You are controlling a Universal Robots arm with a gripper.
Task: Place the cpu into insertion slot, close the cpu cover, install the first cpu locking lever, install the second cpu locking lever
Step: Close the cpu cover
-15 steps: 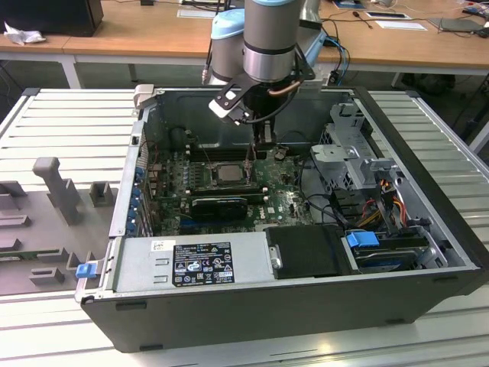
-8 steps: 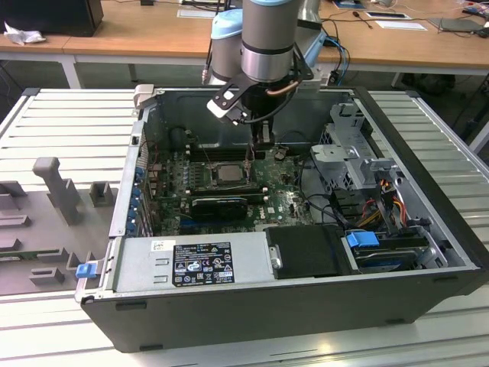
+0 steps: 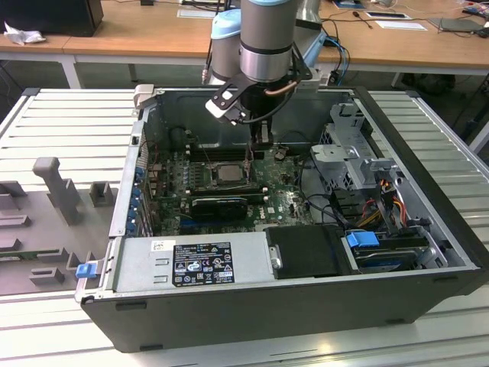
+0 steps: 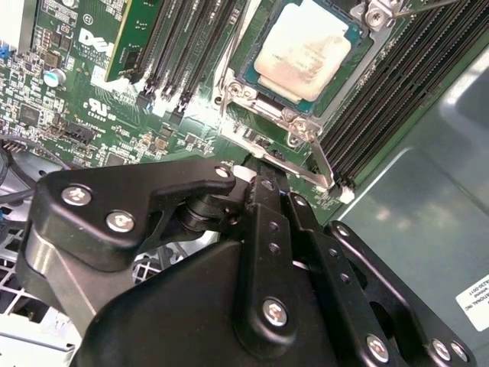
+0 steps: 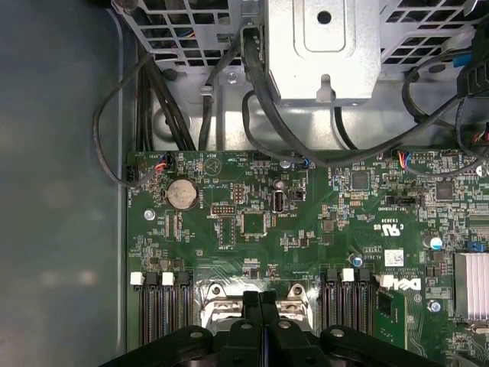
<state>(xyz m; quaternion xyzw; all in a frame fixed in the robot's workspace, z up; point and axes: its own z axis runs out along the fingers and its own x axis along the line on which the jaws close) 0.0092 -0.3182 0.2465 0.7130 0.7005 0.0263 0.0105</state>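
The cpu [image 4: 299,52] sits in the slot [image 3: 205,182] inside the open case [image 3: 290,306]. The cover [image 4: 233,93] appears to stand open beside it. The gripper [image 5: 260,297], fingers clenched together on nothing visible, hovers just beside the slot.

Green motherboard [image 5: 306,222]: round coin battery [image 5: 182,194] lay near one corner; black cables [image 5: 260,115] looped past its edge, beside a silver metal cage [image 5: 325,50]. Black gripper [image 5: 260,302], jaws pressed together, stood between two banks of memory slots [image 5: 160,306].
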